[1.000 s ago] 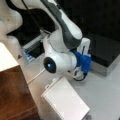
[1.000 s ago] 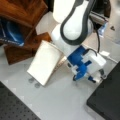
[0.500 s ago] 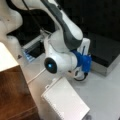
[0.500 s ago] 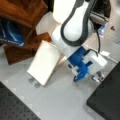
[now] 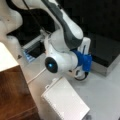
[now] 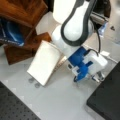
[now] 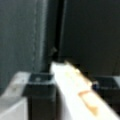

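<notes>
White book (image 6: 45,62) lay flat on the pale counter (image 6: 62,100), one corner by the wooden shelf (image 6: 22,15), its far edge under the arm. In the wrist view the gripper (image 7: 72,87) was clenched on the black panel's edge, a pale strip (image 7: 75,85) running between its dark fingers (image 7: 40,82). In both front views the blue-mounted wrist (image 5: 83,62) sat low beside the book. Doing this well likely meant a firm pinch on the black panel's edge and a slow lift.
</notes>
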### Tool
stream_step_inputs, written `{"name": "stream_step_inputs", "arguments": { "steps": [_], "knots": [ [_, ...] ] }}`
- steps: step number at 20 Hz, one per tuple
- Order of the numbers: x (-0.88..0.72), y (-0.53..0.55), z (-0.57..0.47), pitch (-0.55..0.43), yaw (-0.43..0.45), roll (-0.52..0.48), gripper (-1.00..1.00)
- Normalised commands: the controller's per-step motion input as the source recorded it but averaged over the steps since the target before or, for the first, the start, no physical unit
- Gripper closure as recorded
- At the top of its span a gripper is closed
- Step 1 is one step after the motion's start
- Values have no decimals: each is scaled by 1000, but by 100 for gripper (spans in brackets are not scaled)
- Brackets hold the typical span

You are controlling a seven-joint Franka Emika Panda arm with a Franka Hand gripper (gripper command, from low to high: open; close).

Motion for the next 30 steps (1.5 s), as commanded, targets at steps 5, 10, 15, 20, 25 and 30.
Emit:
{"name": "stream_step_inputs", "arguments": {
  "steps": [5,10,15,20,25,30],
  "knots": [
    [-5,-91,226,-46,174,5,100],
    [11,-52,180,-130,219,-43,100],
    [-15,6,135,-94,216,-34,100],
    [-27,89,258,-41,195,-55,100],
    [-29,106,397,47,169,-58,100],
    [-9,108,370,120,86,-91,100]
  ]
}}
